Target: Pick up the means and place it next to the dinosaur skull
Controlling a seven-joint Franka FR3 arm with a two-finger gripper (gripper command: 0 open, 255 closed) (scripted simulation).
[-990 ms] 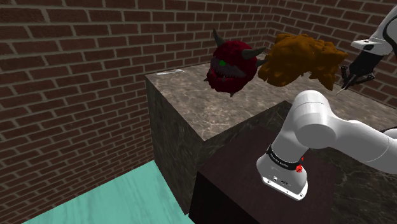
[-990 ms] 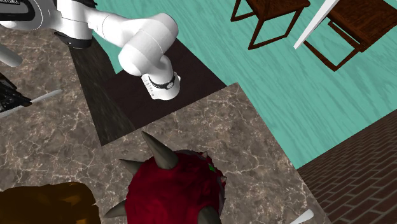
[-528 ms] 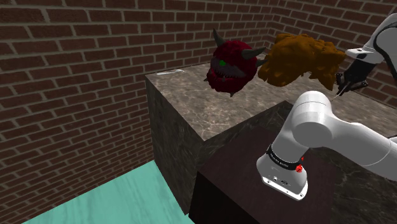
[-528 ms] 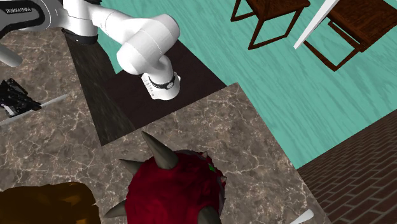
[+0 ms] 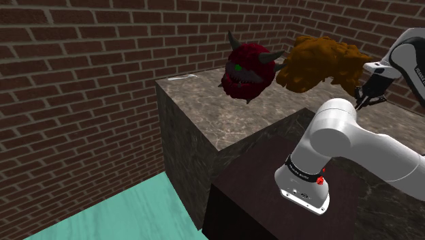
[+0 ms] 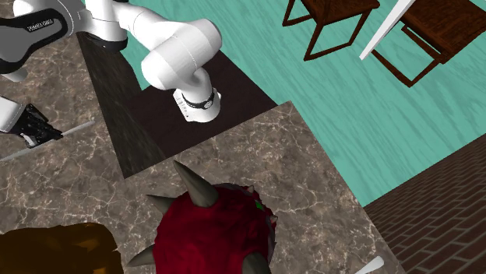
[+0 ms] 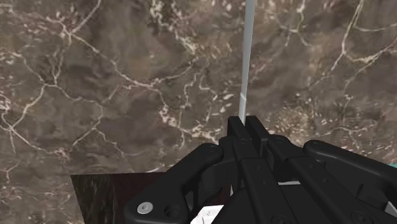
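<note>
My black gripper (image 7: pixel 245 127) is shut on a thin pale grey rod (image 7: pixel 247 57), which sticks straight out from between the fingertips over the marble counter. In the second exterior view the gripper (image 6: pixel 35 128) holds the rod (image 6: pixel 78 127) near that view's left edge. The dinosaur skull (image 5: pixel 320 63) is a lumpy orange-brown mass at the counter's back, and its edge shows as a brown lump (image 6: pixel 54 249). In the shoulder view the gripper (image 5: pixel 364 95) hangs just right of the skull and slightly lower.
A dark red horned monster head (image 5: pixel 246 70) stands left of the skull on the marble counter (image 5: pixel 225 116). A small white strip (image 5: pixel 182 78) lies at the counter's far corner. Brick walls close the back. Wooden chairs (image 6: pixel 335 23) stand on the teal floor.
The gripper, still shut on the rod, has moved a little to the shoulder view's left and down, closer to the skull. The upper arm has swung along with it.
</note>
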